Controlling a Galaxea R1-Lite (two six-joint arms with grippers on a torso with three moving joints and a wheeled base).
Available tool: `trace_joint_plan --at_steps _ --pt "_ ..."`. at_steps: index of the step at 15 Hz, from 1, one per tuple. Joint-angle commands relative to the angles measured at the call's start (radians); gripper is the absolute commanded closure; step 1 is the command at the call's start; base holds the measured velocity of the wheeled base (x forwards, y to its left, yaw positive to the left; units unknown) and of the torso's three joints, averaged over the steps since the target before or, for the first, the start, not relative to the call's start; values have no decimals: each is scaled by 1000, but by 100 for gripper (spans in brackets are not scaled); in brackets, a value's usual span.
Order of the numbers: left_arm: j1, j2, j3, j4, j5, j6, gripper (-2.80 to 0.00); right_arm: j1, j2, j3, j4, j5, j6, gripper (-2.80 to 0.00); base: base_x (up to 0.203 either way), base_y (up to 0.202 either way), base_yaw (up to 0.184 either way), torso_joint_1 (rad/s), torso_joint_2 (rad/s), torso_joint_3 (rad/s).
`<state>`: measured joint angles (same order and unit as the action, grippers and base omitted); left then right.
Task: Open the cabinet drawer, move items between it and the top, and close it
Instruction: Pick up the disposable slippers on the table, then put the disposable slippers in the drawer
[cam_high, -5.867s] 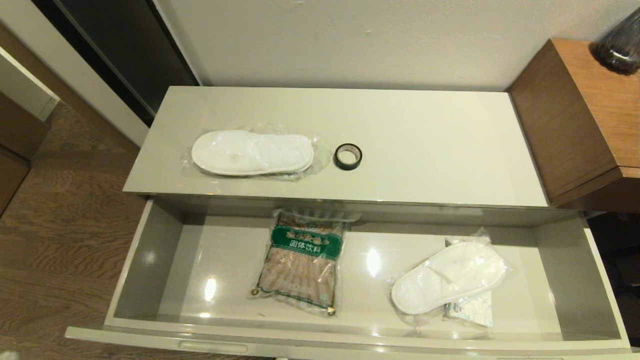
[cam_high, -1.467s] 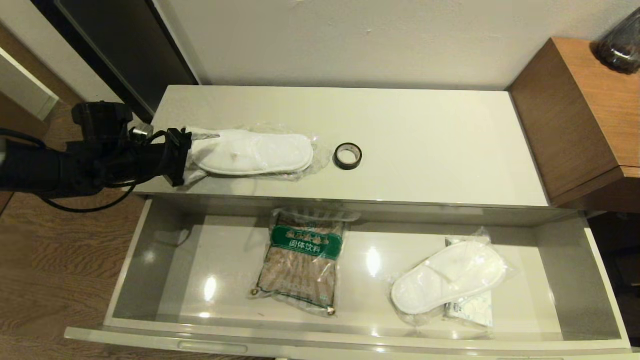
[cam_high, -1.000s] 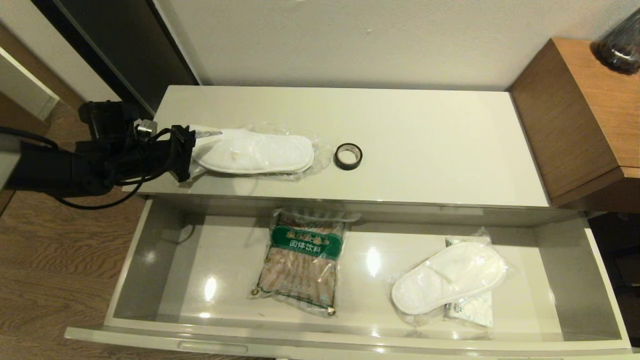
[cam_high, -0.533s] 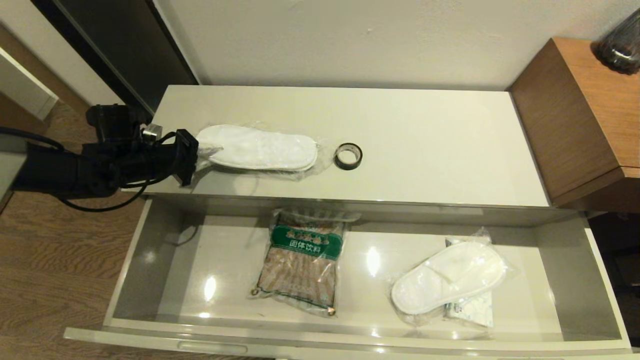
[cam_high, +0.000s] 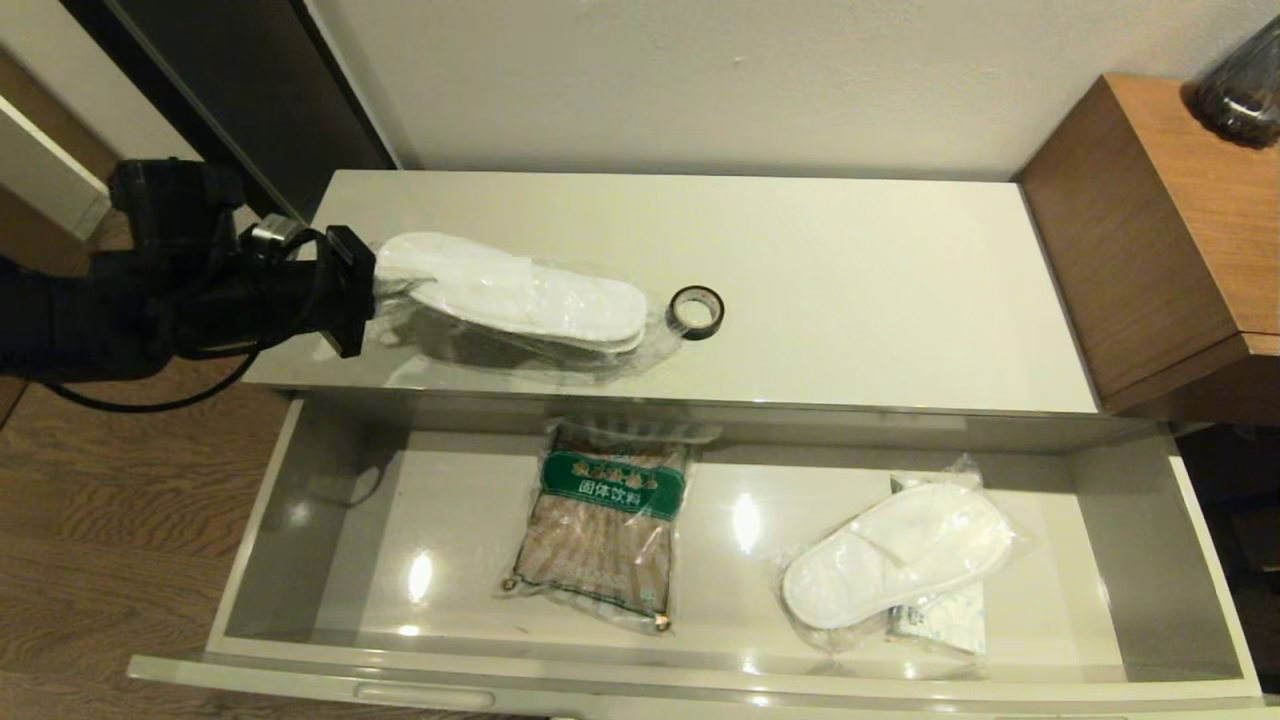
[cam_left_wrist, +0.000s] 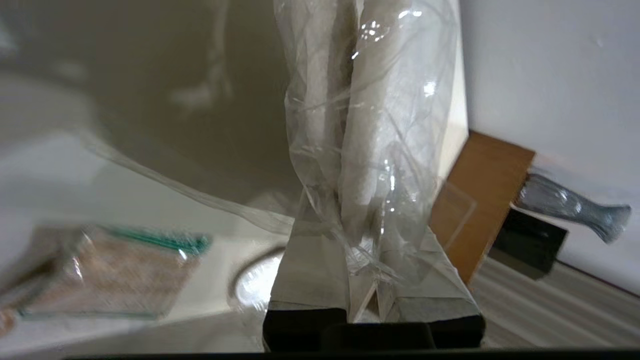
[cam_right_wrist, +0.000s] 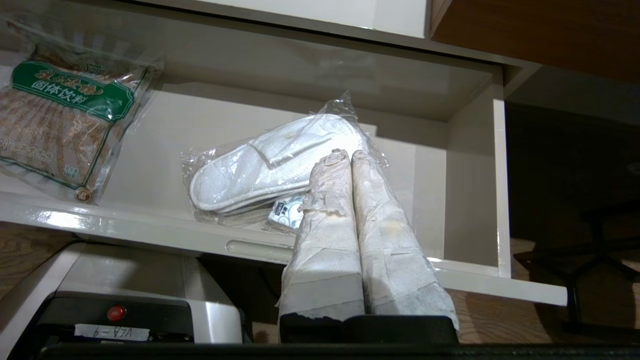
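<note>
— Which arm is busy?

— The left gripper (cam_high: 372, 283), reaching in from the left end of the cabinet top (cam_high: 850, 270). Its jaws are clamped on the near end of a bagged slipper pair (cam_high: 515, 295), and that end is lifted off the top while the far end sags down toward it, close to the black tape roll (cam_high: 696, 312).

— Can you see the grip itself?

— From the left wrist camera, yes: the bagged slipper pair (cam_left_wrist: 360, 125) runs straight out from between the two taped fingers (cam_left_wrist: 310, 280), plastic bunched around them.

— And the drawer?

— The drawer (cam_high: 300, 500) is pulled fully out. A brown bag with a green label (cam_high: 605, 525) lies near the middle. Toward the right lies the second slipper pair (cam_high: 895, 565), and a flat white packet (cam_high: 940, 615) pokes out from under its front edge.

— The other arm?

— The right gripper (cam_right_wrist: 352, 165) is low in front of the drawer's right end, jaws pressed together on nothing.
</note>
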<state>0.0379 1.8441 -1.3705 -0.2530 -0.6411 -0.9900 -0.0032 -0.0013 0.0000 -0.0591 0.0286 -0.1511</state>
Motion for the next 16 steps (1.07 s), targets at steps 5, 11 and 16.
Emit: trace_joint_plan --at_steps 5,11,16 --pt "-17 -476 23 505 -14 2 0 0 1 0 -1 1 -2 0 0 0 0 0 0 0" --pt "-13 -604 155 878 43 48 0 0 1 0 -1 1 -1 0 0 0 0 0 0 0" --pt "3 -425 376 800 132 52 0 0 1 0 -1 1 -1 0 0 0 0 0 0 0"
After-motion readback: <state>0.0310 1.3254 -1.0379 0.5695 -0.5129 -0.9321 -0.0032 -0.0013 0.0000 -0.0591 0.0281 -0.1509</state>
